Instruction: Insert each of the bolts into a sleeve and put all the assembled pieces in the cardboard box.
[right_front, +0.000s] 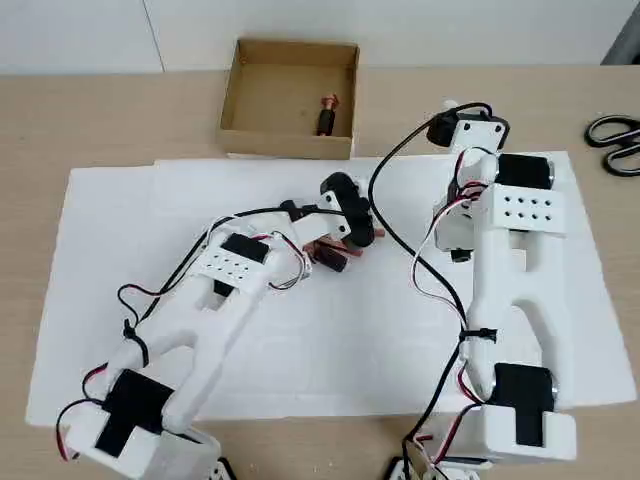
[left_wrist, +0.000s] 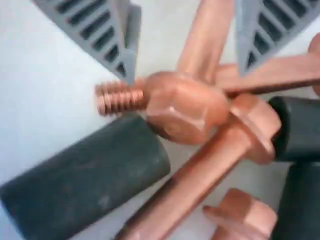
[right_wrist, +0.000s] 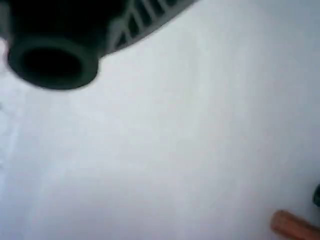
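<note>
A pile of copper bolts (right_front: 345, 250) and black sleeves lies mid-table on the white sheet. My left gripper (left_wrist: 186, 72) hangs open just over it, its grey fingers (left_wrist: 107, 35) either side of a bolt shaft (left_wrist: 207, 35). Below them lie a hex bolt head (left_wrist: 185, 107), a threaded tip (left_wrist: 117, 97) and a black sleeve (left_wrist: 85, 180). In the high view the left gripper (right_front: 350, 232) is at the pile. My right gripper (right_front: 458, 245) stays to the right of the pile, shut on a black sleeve (right_wrist: 52, 62) whose open bore faces the camera. The cardboard box (right_front: 240, 100) holds one assembled piece (right_front: 327, 113).
The white sheet (right_front: 150, 260) covers most of the wooden table. Scissors (right_front: 615, 140) lie at the far right edge. More sleeves (left_wrist: 300, 130) and bolts crowd together under the left gripper. A copper bolt end (right_wrist: 295, 225) lies on the sheet near the right gripper.
</note>
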